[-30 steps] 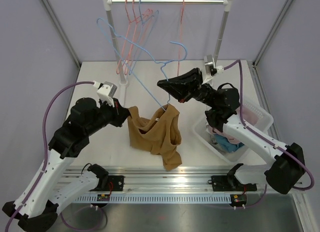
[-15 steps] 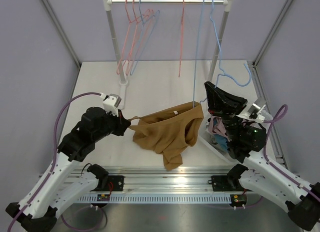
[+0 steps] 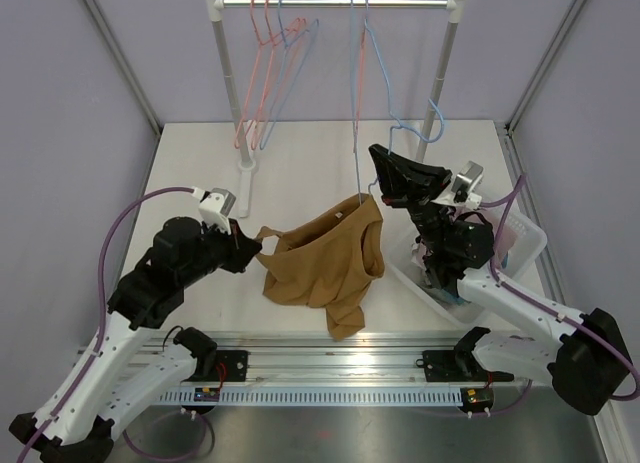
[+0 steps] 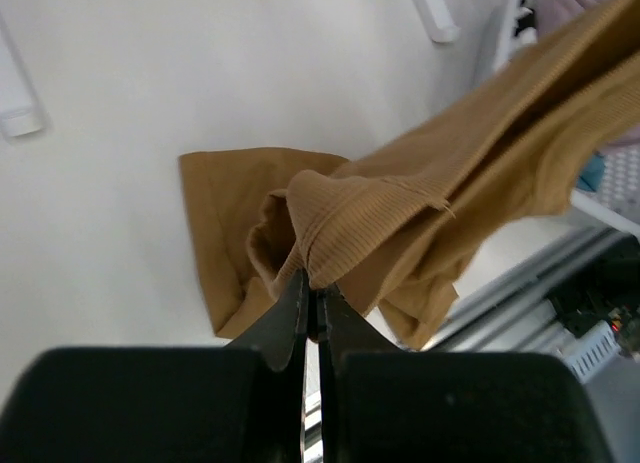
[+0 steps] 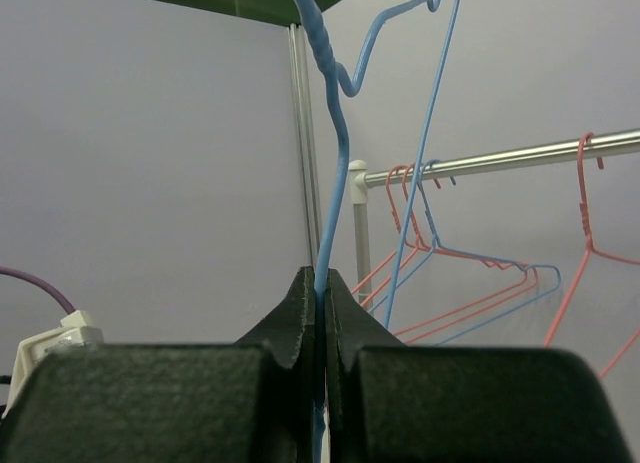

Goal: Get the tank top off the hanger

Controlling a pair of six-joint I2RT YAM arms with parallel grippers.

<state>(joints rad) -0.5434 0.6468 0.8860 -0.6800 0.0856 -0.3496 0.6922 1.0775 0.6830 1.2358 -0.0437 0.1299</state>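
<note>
The left claw point(image 3: 252, 247) is pressed together on a ribbed edge of the brown tank top point(image 3: 325, 268) and holds this edge above the counter point(image 3: 300, 168). The rest of the cloth lies crumpled there, and its far edge rises to the blue hanger point(image 3: 356, 133). The right claw point(image 3: 378, 173) is clamped on the hanger's wire, near a white bin point(image 3: 525, 245).

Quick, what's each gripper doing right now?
Left gripper: shut on the tank top.
Right gripper: shut on the blue hanger.
</note>
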